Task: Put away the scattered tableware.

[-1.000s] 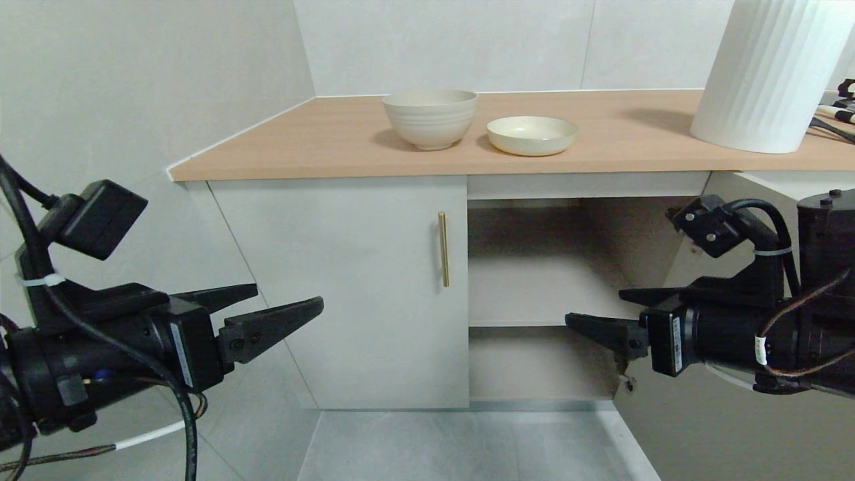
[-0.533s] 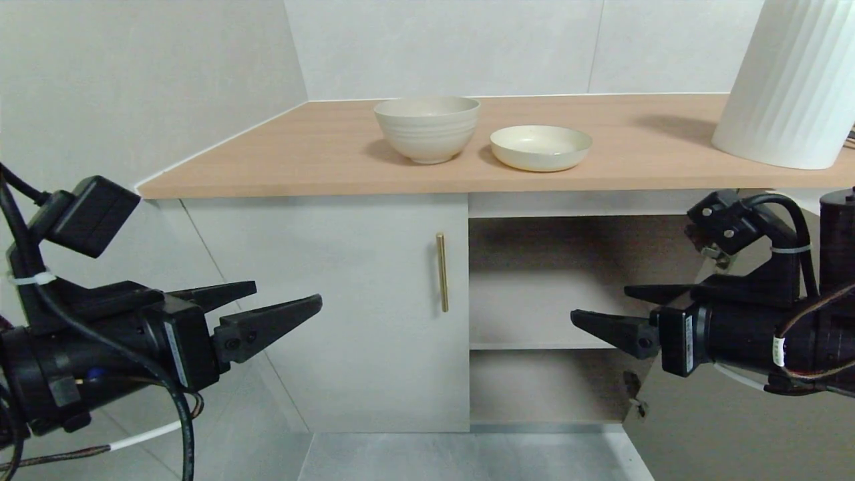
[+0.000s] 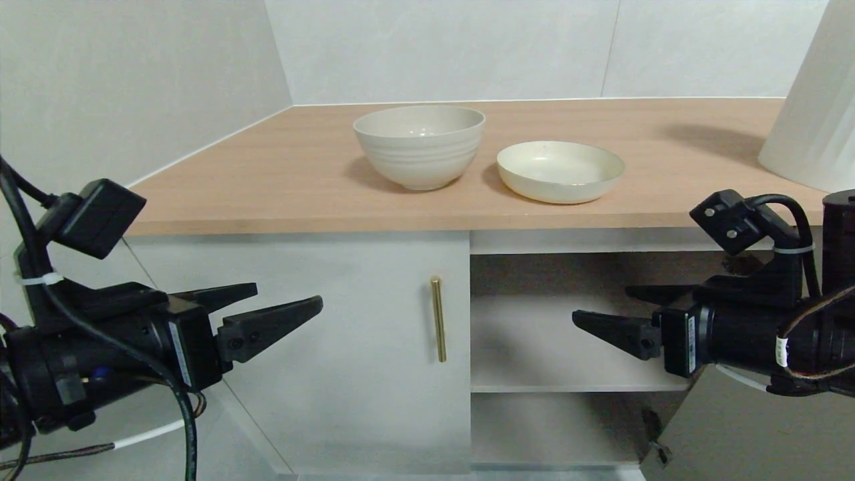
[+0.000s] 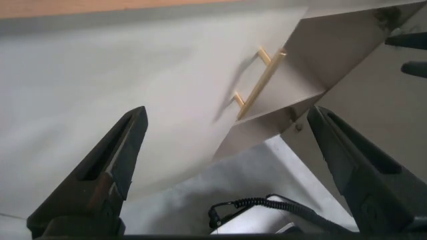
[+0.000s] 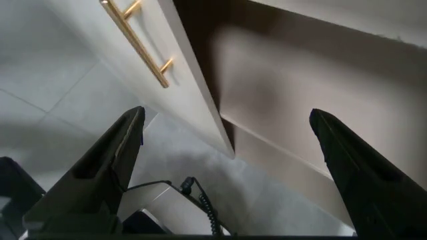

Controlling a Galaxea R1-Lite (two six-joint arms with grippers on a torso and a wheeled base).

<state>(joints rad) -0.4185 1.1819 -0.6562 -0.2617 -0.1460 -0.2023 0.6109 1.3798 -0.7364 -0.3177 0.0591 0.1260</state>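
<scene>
Sensibly, the first pick looks to be the shallow cream dish (image 3: pixel 560 171), which sits near the front edge of the light wooden worktop (image 3: pixel 267 180), right above the open right-hand cabinet compartment (image 3: pixel 534 334). The deep ribbed cream bowl (image 3: pixel 419 145) stands just beside it, toward the worktop's left end, not touching it. The left gripper (image 3: pixel 288 296) and the right gripper (image 3: pixel 601 302) both hang below the worktop's front edge, jaws spread wide and empty. The right gripper should probably rise clear of that edge first. It can then take the dish's near rim with one finger inside and one outside, keeping off the bowl. A low rim may slip, so a firm, level pinch seems wise.
</scene>
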